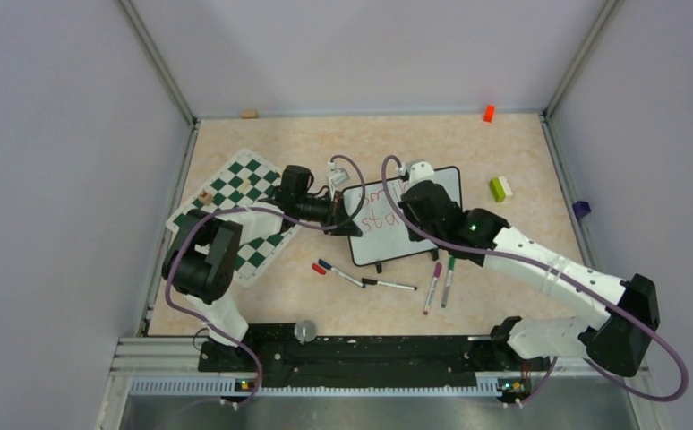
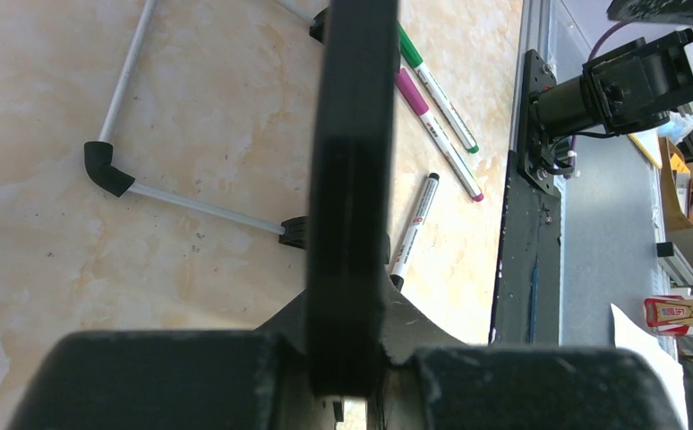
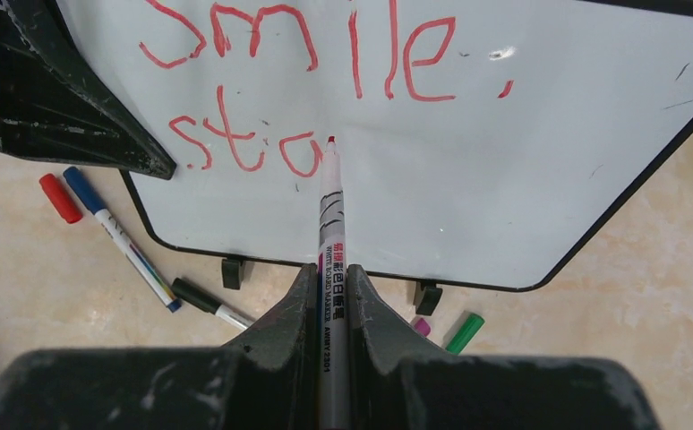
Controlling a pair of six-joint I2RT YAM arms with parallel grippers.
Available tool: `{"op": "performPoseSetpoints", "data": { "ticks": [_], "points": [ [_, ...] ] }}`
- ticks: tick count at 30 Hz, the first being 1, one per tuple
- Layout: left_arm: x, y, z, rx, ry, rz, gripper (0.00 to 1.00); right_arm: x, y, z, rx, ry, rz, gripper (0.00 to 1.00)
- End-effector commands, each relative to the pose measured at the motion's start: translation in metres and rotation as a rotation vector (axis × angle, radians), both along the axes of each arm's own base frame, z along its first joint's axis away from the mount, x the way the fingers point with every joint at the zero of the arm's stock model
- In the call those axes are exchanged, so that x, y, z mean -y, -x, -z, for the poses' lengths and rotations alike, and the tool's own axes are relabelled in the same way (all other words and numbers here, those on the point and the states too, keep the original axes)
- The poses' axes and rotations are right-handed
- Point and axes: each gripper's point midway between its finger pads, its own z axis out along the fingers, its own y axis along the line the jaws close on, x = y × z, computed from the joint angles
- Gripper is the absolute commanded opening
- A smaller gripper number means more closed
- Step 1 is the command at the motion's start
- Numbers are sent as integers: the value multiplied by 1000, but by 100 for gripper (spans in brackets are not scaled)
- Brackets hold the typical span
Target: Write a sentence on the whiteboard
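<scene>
The whiteboard (image 1: pixel 397 242) stands tilted at mid-table. Red lettering (image 3: pixel 298 45) reads "Smile." on top and "sta" below. My right gripper (image 3: pixel 331 278) is shut on a red marker (image 3: pixel 332 215). Its tip touches the board just right of the "a". In the top view the right gripper (image 1: pixel 412 202) is over the board's middle. My left gripper (image 1: pixel 347 215) is shut on the board's left edge. In the left wrist view the black frame (image 2: pixel 352 179) runs up between its fingers (image 2: pixel 347 305). The left gripper also shows in the right wrist view (image 3: pixel 47 98).
Loose markers lie in front of the board: blue (image 1: pixel 336 271) with a loose red cap beside it, black (image 1: pixel 388 284), purple (image 1: pixel 432 287), green (image 1: pixel 448 280). The chess mat (image 1: pixel 244 210) lies left. A green-white block (image 1: pixel 500 188), a purple block (image 1: pixel 580 209) and an orange block (image 1: pixel 488 113) sit right.
</scene>
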Motion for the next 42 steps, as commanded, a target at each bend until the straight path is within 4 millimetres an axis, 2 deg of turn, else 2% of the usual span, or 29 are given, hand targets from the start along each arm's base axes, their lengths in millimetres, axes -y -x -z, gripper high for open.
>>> {"op": "performPoseSetpoints", "data": {
  "ticks": [1, 11, 20, 33, 37, 42],
  "points": [
    [-5, -12, 7, 36, -76, -71, 0, 0, -16, -27, 68, -31, 23, 0],
    [-6, -12, 7, 37, -78, -75, 0, -4, -24, -21, 63, -17, 22, 0],
    [-6, -12, 7, 41, -79, -76, 0, 2, -28, -6, 39, 2, 43, 0],
    [-6, -12, 6, 41, -79, -76, 0, 14, -9, 16, -17, -26, 50, 0],
    [-6, -12, 6, 41, -78, -76, 0, 17, -10, 14, -9, -22, 62, 0],
    [-6, -12, 7, 40, -80, -77, 0, 19, -21, 4, 13, -16, 82, 0]
  ]
}}
